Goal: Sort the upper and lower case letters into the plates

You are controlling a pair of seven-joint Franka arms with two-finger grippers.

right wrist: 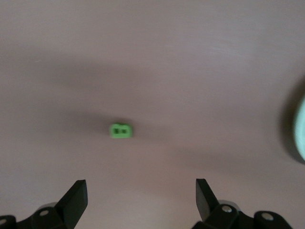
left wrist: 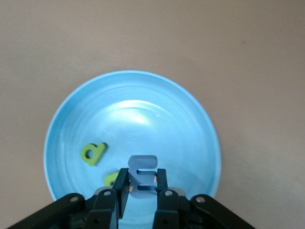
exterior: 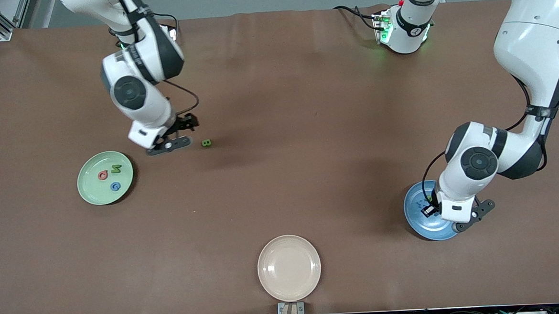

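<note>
Mint plate (exterior: 90,193) — blue plate (exterior: 419,221) — well apart

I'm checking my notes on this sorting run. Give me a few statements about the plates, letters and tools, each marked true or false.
1. The green plate holds three letters. True.
2. The beige plate holds one letter. False: nothing lies on it.
3. The left tool grips a blue letter over the blue plate. True.
4. The right tool is shut on the green letter B. False: it is open, and the B lies on the table.
5. Two yellow-green letters lie in the blue plate. True.
</note>
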